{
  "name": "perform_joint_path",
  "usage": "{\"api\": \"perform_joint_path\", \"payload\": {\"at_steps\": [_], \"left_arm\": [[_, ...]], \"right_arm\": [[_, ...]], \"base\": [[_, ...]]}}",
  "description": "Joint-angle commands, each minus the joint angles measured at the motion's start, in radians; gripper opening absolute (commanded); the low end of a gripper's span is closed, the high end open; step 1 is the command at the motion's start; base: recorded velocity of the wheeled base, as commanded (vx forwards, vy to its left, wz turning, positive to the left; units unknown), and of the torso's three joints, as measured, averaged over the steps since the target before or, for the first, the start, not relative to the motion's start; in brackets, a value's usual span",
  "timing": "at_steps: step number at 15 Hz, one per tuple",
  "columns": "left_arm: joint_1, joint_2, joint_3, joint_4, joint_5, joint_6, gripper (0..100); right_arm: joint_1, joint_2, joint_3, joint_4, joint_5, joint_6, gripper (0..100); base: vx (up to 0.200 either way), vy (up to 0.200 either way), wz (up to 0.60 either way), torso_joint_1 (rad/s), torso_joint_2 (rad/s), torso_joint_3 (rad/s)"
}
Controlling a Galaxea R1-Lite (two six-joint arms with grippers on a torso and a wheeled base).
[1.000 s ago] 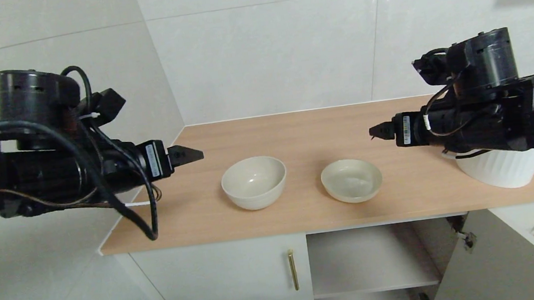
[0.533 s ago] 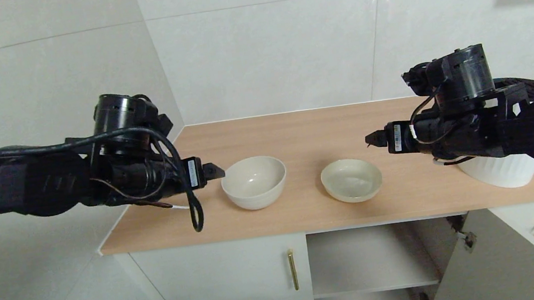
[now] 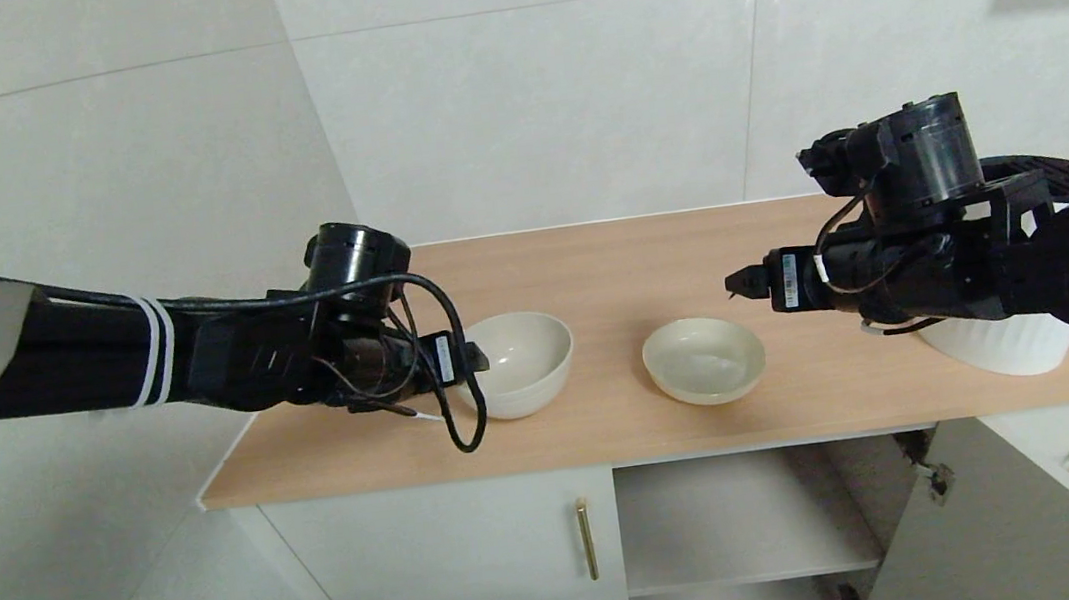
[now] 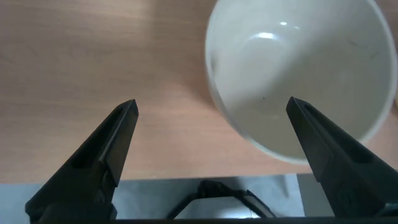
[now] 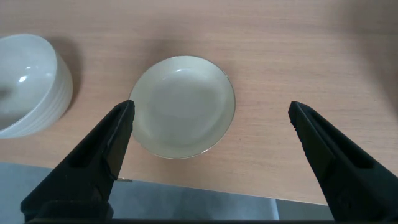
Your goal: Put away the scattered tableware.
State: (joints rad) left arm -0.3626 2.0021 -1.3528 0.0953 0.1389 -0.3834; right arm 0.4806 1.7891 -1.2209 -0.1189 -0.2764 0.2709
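A deep white bowl (image 3: 512, 363) (image 4: 298, 81) stands on the wooden counter (image 3: 592, 273), left of centre. My left gripper (image 3: 472, 355) (image 4: 211, 104) is open at the bowl's left rim, with one finger (image 4: 329, 162) over the bowl and the other finger (image 4: 106, 162) over bare wood. A shallow cream dish (image 3: 703, 359) (image 5: 183, 106) lies to its right. My right gripper (image 3: 736, 285) (image 5: 211, 107) hangs open above the dish, holding nothing. The deep bowl (image 5: 28, 81) also shows beside the dish in the right wrist view.
A large ribbed white bowl (image 3: 997, 343) sits on the counter at the right, partly hidden by my right arm. Below the counter a cabinet stands open with a shelf (image 3: 741, 518) and a swung-out door (image 3: 964, 533). Tiled walls close the left and back.
My left arm has moved forward and down to the deep bowl's left rim. My right gripper has shifted slightly left toward the shallow dish. Both bowls stayed put.
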Motion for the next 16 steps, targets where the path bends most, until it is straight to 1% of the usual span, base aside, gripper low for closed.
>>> {"api": "perform_joint_path", "payload": {"at_steps": [1,5,6,13,14,15,16], "left_arm": [[-0.001,0.024,-0.011,-0.002,0.002,0.0,100],[0.001,0.053,-0.029,-0.011,0.004,-0.006,100],[0.002,0.058,-0.037,-0.011,0.004,-0.018,0],[0.005,0.06,-0.043,-0.011,0.002,-0.028,0],[0.004,0.04,-0.042,-0.011,0.002,-0.055,0],[0.005,0.012,-0.037,-0.011,0.002,-0.069,0],[0.004,-0.029,-0.023,-0.009,0.002,-0.075,0]], "right_arm": [[0.001,-0.004,-0.002,-0.001,0.0,0.005,100],[0.001,-0.002,-0.002,-0.001,0.0,0.008,100],[0.001,-0.004,-0.002,-0.001,0.0,0.008,100],[0.001,-0.004,-0.002,-0.001,0.0,0.008,100],[0.001,-0.004,-0.002,-0.001,0.0,0.008,100],[0.001,-0.004,-0.002,-0.001,0.0,0.008,100],[0.001,-0.001,0.0,-0.001,0.0,0.008,100]], "base": [[0.0,0.0,0.0,0.0,0.0,0.0],[0.0,0.0,0.0,0.0,0.0,0.0],[0.0,0.0,0.0,0.0,0.0,0.0],[0.0,0.0,0.0,0.0,0.0,0.0],[0.0,0.0,0.0,0.0,0.0,0.0],[0.0,0.0,0.0,0.0,0.0,0.0],[0.0,0.0,0.0,0.0,0.0,0.0]]}}
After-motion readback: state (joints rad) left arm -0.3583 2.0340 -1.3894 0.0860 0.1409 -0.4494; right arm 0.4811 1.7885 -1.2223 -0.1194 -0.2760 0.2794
